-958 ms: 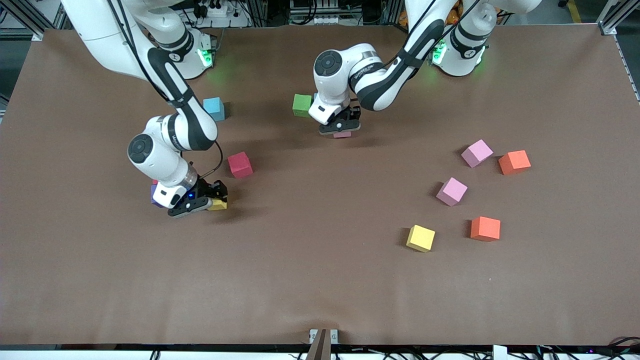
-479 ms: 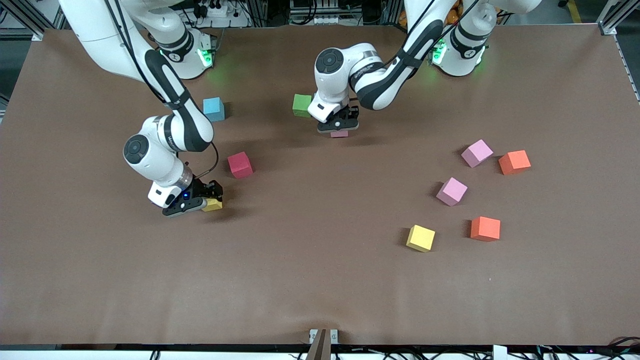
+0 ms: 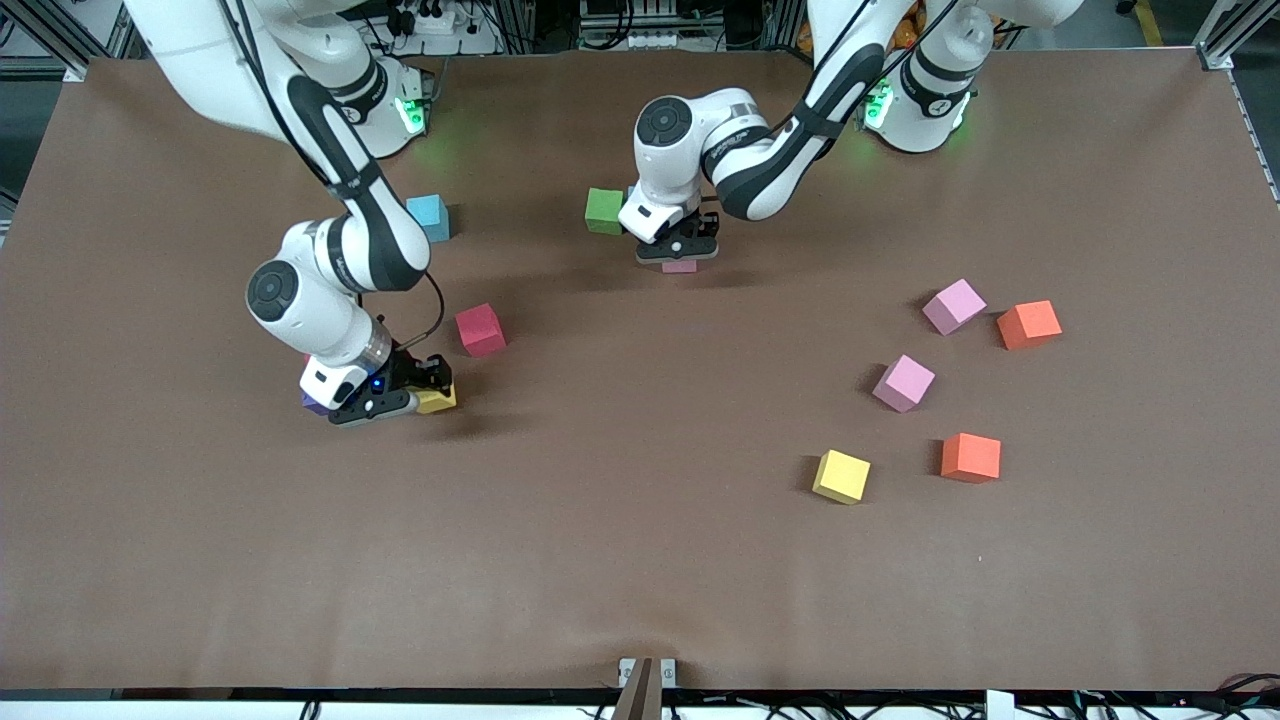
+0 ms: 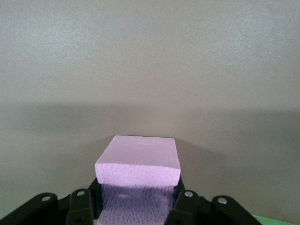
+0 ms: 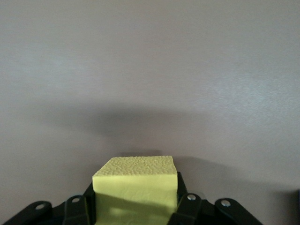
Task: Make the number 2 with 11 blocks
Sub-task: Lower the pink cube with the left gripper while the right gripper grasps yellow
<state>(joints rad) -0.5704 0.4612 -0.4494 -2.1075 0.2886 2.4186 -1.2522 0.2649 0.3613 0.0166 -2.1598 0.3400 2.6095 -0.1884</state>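
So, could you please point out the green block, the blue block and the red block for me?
green block (image 3: pixel 604 210), front view, middle of its top face.
blue block (image 3: pixel 428 214), front view, middle of its top face.
red block (image 3: pixel 480 329), front view, middle of the cube.

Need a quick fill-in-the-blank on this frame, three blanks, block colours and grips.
1. The left gripper is shut on a ____ block.
2. The right gripper has a ____ block between its fingers.
3. The block beside the left gripper, toward the right arm's end, is ____.

Missing words: pink; yellow; green
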